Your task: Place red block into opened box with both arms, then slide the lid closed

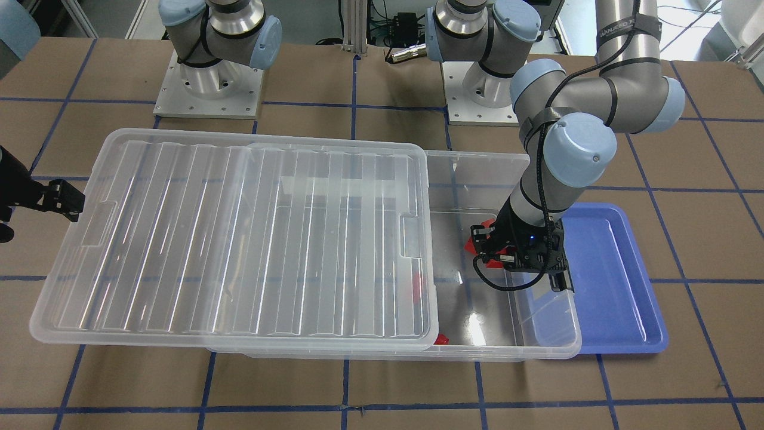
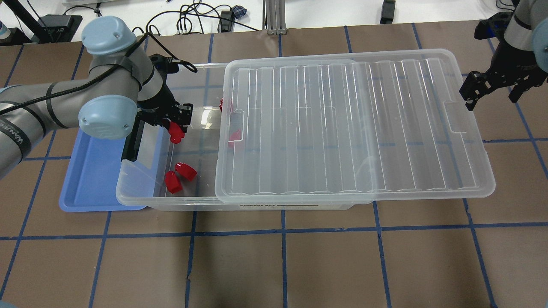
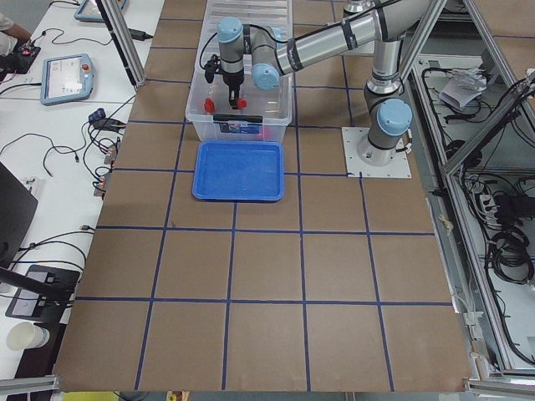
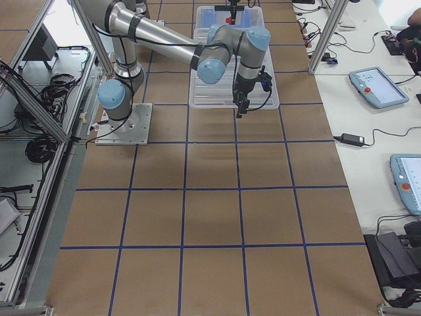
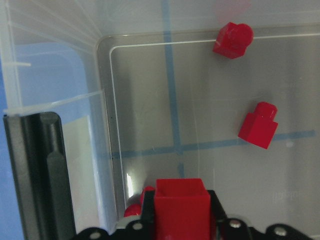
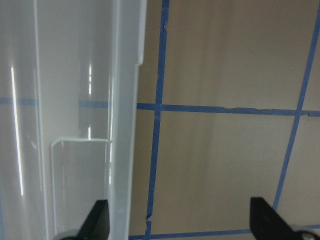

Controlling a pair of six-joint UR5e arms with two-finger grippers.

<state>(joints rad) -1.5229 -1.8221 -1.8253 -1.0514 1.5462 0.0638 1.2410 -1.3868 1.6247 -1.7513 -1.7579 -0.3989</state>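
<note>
While the left tool (image 2: pixel 174 127) pinches the red block (image 2: pixel 176 136) inside the box's (image 2: pixel 141 197) uncovered 9 o'clock end, overhead view, the lid (image 2: pixel 351 128) sits offset toward 3 o'clock. Right tool (image 2: pixel 491 97) spread, just off the lid's 3 o'clock edge, not touching.

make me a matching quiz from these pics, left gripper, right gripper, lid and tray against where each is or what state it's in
1. left gripper
2. right gripper
3. lid
4. tray

a. blue, at the uncovered end of the box
b. open, by the lid's short end
c. shut on a red block
d. covers part of the box

Pairs: 1-c, 2-b, 3-d, 4-a
</note>
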